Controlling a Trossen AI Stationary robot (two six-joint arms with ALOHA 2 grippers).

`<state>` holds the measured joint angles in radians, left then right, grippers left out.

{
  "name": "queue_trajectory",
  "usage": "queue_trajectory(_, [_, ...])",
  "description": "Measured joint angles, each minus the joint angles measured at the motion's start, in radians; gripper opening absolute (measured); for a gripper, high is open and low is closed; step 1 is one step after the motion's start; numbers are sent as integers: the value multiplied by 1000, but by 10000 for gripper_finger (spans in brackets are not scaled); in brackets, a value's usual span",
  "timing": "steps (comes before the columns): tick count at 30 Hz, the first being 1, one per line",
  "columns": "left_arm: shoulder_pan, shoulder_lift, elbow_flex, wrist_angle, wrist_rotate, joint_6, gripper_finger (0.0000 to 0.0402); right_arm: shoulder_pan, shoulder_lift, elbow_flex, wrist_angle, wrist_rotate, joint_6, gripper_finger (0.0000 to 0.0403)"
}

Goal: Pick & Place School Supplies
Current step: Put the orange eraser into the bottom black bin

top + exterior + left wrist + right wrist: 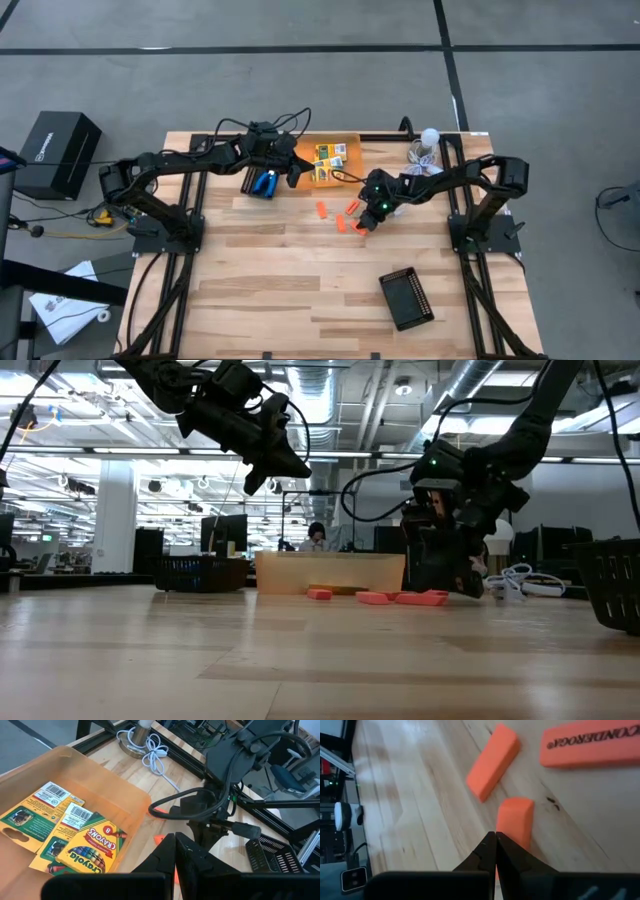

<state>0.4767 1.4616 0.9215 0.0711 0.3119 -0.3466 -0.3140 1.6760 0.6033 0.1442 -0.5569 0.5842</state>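
Several short orange sticks [321, 210] lie flat on the wooden table, and three show close up in the right wrist view. My right gripper [364, 224] is shut, slanting down, its tips [495, 839] beside the near end of one stick [516, 817]. Yellow-and-green crayon boxes [90, 847] lie in an orange tray [352, 140]. My left gripper [297, 172] hangs shut and empty above the tray's near left corner [127, 795]. Blue-handled pliers [265, 184] lie left of the tray. My right gripper's shut fingertips stand at the edge of one orange stick's near end [506, 836], coming slanting down from the table's right. I cannot tell whether they touch it. The stick lies flat on the table.
A white cable with a round bulb [427, 140] sits at the far right corner. A black ridged tray [407, 298] lies near the front right. A longer orange piece with black lettering [592, 742] lies beyond the sticks. Bare wood spreads across the table's near half.
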Motion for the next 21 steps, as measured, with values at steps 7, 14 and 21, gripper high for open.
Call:
queue_trajectory(7, [0,0,0,0,0,1,2,-33,0,0,-10,4,-19,0])
queue_trajectory(14, [0,0,0,0,0,1,2,-73,-2,1,-45,4,-63,0])
queue_trajectory(21, [0,0,-2,0,0,0,2,-88,-1,1,-80,8,-95,0])
